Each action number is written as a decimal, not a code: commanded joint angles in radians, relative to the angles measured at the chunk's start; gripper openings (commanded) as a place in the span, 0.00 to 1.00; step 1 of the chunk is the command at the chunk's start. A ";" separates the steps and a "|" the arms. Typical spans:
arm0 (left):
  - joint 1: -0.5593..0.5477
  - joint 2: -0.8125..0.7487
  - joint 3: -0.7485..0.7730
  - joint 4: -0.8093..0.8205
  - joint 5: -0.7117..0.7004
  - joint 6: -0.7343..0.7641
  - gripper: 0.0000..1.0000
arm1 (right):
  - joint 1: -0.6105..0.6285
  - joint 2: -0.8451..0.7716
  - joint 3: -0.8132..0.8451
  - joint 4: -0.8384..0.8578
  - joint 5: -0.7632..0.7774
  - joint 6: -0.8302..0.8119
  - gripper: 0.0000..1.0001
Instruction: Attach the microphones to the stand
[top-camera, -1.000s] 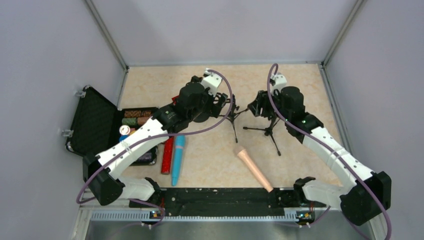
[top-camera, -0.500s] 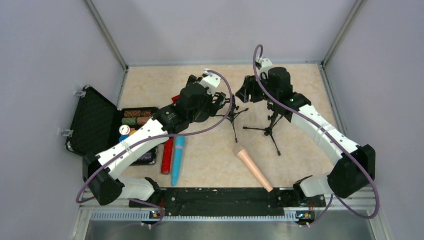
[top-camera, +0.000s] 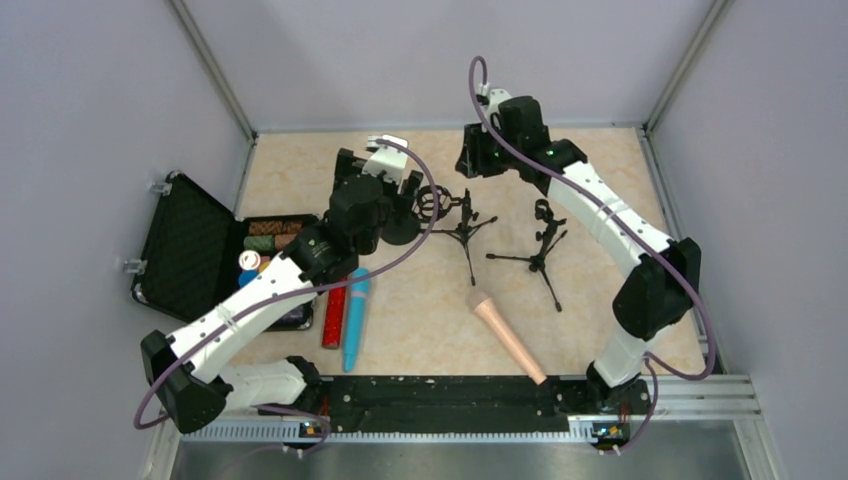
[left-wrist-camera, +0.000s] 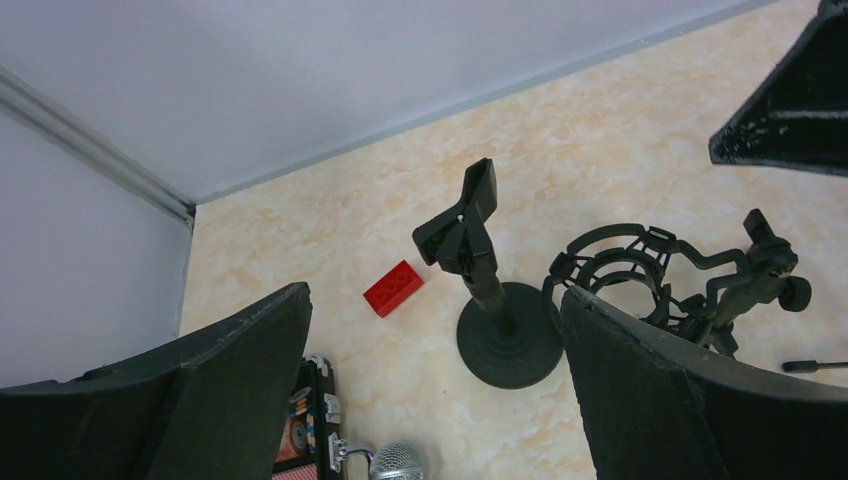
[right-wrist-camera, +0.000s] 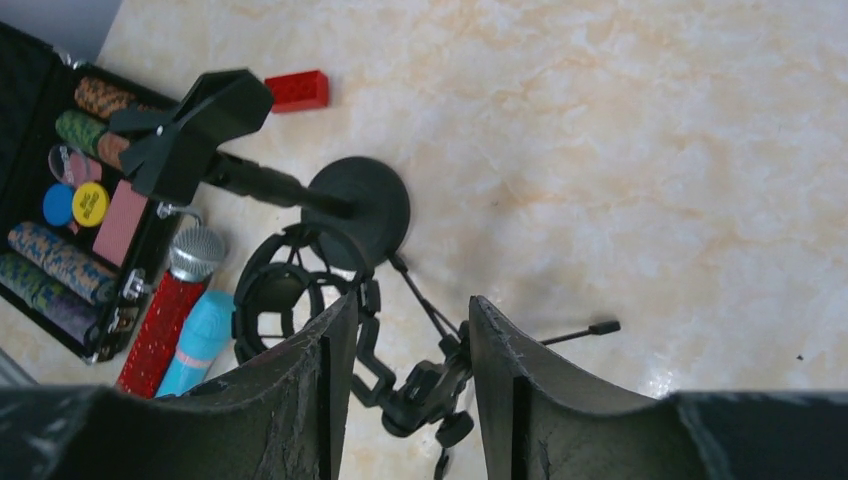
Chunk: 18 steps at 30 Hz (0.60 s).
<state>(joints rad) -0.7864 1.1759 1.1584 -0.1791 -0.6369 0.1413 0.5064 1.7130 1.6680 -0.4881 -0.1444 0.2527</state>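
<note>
The glittery red microphone and the cyan microphone lie side by side beside the case; the red one's mesh head shows in the left wrist view. Toward the front, the peach microphone lies alone. A round-base clip stand, a shock-mount tripod stand and a second tripod stand are upright mid-table. My left gripper hangs open above the clip stand, holding nothing. My right gripper is raised at the back, jaws part-open over the shock-mount stand, holding nothing.
An open black case with poker chips and cards lies at the left. A small red block sits behind the clip stand. Grey walls close the back and both sides. A black rail runs along the near edge.
My right arm has lifted off the right tripod stand and swung up, back and left, its jaws narrowing. My left gripper has drawn back leftward from the shock-mount stand.
</note>
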 joint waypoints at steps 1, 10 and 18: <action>-0.005 -0.017 0.007 0.062 -0.058 0.016 0.99 | 0.042 -0.076 -0.021 -0.050 -0.028 -0.041 0.44; -0.004 -0.023 0.012 0.063 -0.082 0.034 0.99 | 0.061 -0.332 -0.318 0.104 -0.153 -0.057 0.41; 0.012 0.024 0.042 0.055 -0.164 0.044 0.99 | 0.123 -0.304 -0.383 0.165 -0.244 -0.076 0.39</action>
<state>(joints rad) -0.7864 1.1790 1.1584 -0.1642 -0.7425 0.1829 0.5850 1.3746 1.3014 -0.3866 -0.3252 0.2024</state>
